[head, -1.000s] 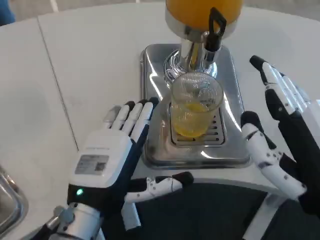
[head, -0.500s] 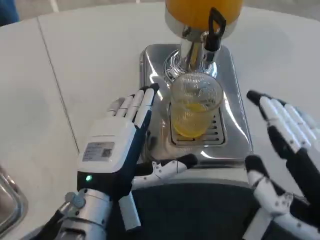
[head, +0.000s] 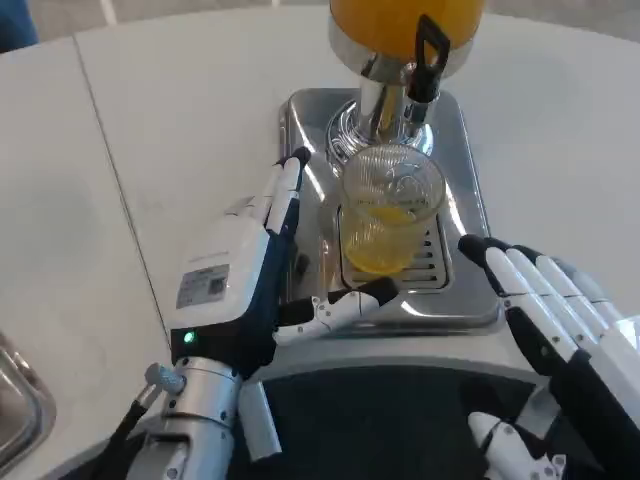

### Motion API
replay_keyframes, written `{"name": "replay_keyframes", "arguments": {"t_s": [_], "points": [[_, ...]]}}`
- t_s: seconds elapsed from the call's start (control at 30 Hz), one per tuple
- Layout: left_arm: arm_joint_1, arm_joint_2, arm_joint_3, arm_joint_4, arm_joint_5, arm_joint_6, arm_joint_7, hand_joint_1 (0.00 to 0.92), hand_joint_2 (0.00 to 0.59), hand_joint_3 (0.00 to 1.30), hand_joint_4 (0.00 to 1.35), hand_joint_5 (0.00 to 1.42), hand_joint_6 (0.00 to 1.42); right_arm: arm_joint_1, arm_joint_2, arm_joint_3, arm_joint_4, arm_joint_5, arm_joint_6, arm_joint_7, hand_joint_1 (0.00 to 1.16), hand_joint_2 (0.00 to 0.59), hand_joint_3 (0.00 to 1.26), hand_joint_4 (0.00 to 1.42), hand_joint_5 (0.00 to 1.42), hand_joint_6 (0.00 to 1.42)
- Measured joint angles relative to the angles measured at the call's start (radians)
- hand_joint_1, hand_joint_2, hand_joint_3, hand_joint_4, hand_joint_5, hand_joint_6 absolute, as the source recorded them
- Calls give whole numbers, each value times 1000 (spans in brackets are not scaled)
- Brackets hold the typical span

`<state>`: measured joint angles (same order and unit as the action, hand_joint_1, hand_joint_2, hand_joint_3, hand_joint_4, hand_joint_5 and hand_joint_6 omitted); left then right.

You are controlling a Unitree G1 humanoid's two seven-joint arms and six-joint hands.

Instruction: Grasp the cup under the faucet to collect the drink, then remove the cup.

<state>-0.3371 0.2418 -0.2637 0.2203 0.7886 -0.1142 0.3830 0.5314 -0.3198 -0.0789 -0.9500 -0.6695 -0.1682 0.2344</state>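
Observation:
A clear plastic cup point(head: 390, 218) with orange drink in its lower part stands on the grate of the silver drip tray point(head: 465, 160), under the black-handled faucet point(head: 430, 55) of the orange juice dispenser point(head: 400, 20). My left hand point(head: 250, 275) is open just left of the cup, fingers stretched along the tray's left rim and thumb reaching under the cup's near side, not gripping it. At the lower right my right hand point(head: 550, 330) is open, fingers spread, beside the tray's near right corner and apart from the cup.
The white table point(head: 150, 130) spreads left and behind the tray. A metal object's edge point(head: 15, 400) shows at the lower left. The robot's dark body point(head: 380, 420) sits at the bottom middle.
My left hand has advanced forward and turned toward the cup, thumb now near its base. My right hand has drawn back and down, fingertips now at the tray's right side.

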Motion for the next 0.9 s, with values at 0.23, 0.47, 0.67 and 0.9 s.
{"name": "replay_keyframes", "arguments": {"t_s": [0.23, 0.47, 0.67, 0.9], "points": [[-28, -12, -17, 32, -13, -12, 8, 134, 58, 0, 0, 174, 165, 13, 12, -23, 0, 3, -12, 0, 178, 533, 0, 0, 0, 0], [-60, -32, -35, 71, -19, -18, 21, 137, 60, 0, 0, 196, 186, 4, 36, -26, 0, 4, -9, 1, 182, 532, 0, 0, 0, 0], [-101, -50, -46, 126, -20, -16, 43, 138, 60, 0, 0, 201, 192, 11, 39, -30, 0, 4, -9, 8, 185, 532, 0, 0, 0, 0], [-171, -77, -64, 220, -27, -13, 64, 150, 58, 0, 0, 220, 207, 12, 45, -33, 0, 4, -5, 18, 185, 525, 0, 0, 0, 0]]}}
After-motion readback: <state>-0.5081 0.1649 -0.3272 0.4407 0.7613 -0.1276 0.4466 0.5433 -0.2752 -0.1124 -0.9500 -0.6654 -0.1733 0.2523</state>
